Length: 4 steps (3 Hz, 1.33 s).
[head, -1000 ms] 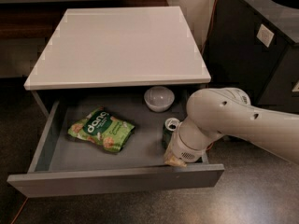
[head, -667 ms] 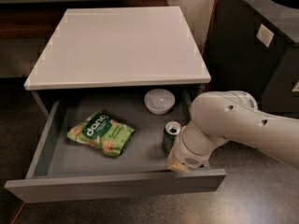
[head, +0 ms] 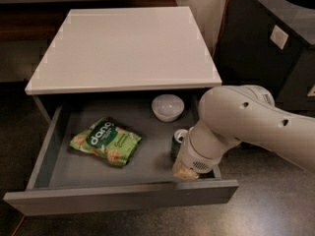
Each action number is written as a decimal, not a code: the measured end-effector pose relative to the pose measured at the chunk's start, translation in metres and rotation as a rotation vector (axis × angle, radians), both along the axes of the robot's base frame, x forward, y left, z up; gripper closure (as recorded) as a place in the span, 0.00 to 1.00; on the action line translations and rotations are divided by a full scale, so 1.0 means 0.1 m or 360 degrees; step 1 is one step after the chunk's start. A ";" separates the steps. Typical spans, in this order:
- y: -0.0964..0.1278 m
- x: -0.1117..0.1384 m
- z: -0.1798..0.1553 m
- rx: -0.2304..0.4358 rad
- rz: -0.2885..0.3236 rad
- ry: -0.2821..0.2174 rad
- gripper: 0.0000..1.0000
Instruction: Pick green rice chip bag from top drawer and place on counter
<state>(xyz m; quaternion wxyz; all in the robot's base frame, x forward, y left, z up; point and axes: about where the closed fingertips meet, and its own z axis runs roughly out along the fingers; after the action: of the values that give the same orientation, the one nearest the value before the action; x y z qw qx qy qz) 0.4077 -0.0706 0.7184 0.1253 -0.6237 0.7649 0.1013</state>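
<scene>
Top drawer (head: 123, 198) pulled open under the counter (head: 125, 45). Green chip bag (head: 106, 141) lies flat on drawer floor, left of centre, printed face up. Long axis skewed: runs from back-left to front-right.

White bowl (head: 167, 107) at the back. Dark can (head: 178, 140) upright, right of the bag.

Gripper (head: 181, 172) low inside the drawer's front right corner, just beside the can, well apart from the bag. Wrist partly hides it; it's closed, but can't tell whether it holds anything.
</scene>
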 end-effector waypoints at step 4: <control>1.37 0.74 0.40 0.0028 0.0084 0.0103 0.42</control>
<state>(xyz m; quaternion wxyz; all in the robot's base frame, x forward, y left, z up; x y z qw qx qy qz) 0.4814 0.0662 0.7589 0.1033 -0.6390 0.7508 0.1312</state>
